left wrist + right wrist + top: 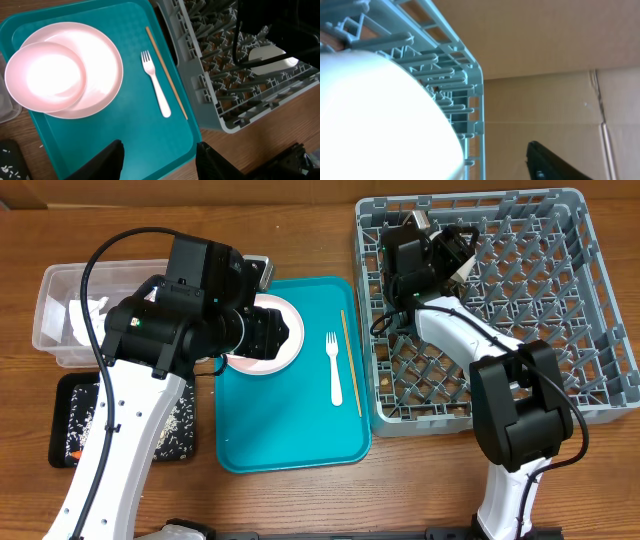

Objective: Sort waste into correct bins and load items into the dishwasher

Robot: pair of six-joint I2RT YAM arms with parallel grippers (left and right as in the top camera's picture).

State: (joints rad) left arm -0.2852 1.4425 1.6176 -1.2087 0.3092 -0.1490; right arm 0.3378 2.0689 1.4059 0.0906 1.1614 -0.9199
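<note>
A pale pink plate [102, 75] with a small pale bowl [47, 75] on it lies at the teal tray's left. Beside them lie a white fork [155, 85] and a tan chopstick [167, 75]. My left gripper [160, 150] hangs open over the tray, with nothing between its fingers. My right gripper [458, 252] is inside the grey dish rack [600, 370] at its far left corner. A white rounded dish [380, 120] fills the left of the right wrist view. The one fingertip [540, 150] in view stands clear of it.
The teal tray [300, 440] sits between the rack and the bins. A clear tub [55, 320] with white napkins [85, 315] stands at the far left. In front of it, a black tray [70, 395] holds scattered rice and an orange bit [78, 452].
</note>
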